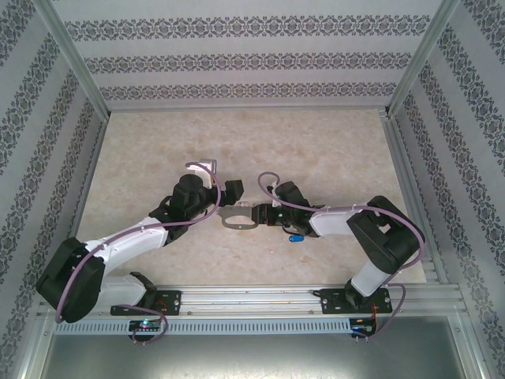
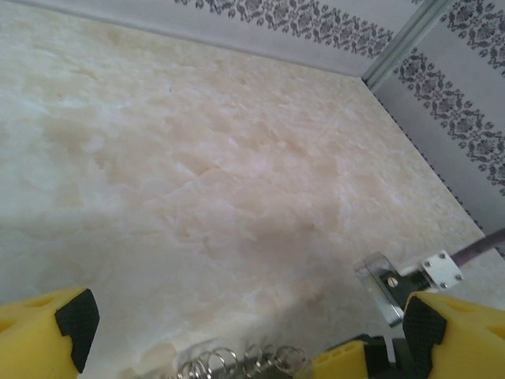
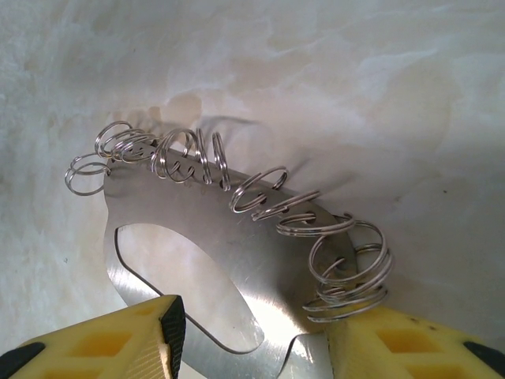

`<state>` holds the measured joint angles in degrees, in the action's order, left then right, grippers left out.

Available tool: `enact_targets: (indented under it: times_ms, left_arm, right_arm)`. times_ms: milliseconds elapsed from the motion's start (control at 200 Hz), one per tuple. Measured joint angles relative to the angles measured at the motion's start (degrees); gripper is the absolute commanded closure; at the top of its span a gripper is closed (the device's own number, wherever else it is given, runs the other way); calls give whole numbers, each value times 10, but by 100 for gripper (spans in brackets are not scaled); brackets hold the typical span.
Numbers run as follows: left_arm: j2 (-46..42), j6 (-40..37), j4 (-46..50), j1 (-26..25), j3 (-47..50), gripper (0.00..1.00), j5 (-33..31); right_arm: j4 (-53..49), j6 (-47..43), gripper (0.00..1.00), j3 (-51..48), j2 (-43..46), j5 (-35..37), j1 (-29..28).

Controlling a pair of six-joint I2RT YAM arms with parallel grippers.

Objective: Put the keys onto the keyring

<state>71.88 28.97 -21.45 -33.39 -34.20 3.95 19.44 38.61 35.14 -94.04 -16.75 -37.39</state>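
The keyring [image 3: 260, 260] is at mid-table, its near end between the fingers of the right gripper [image 3: 256, 335]; those jaws stand about half closed around it, though whether they pinch it I cannot tell; the left gripper [image 2: 248, 328] gapes wide and empty just beside the keyring; the blue key [image 1: 297, 237] rests on the table [image 1: 158, 142] near the right arm's wrist.

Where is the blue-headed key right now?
Top view: the key lies on the table, right of the keyring and right hand, toward the near edge.
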Motion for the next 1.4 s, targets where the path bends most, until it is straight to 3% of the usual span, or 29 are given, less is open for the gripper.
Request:
enact_targets:
  times_ms: [290,694,1399]
  left_arm:
    - [-1,67,14,-31,25,0,45]
    - [76,110,-36,-64,55,0,43]
    - [100,82,-40,-64,4,0,20]
  right_arm:
    - [-51,-28,48,-12,64,34,2]
    - [-70,-45,49,13,18,41,13]
    - [-57,-36,53,23,-1,31,-15]
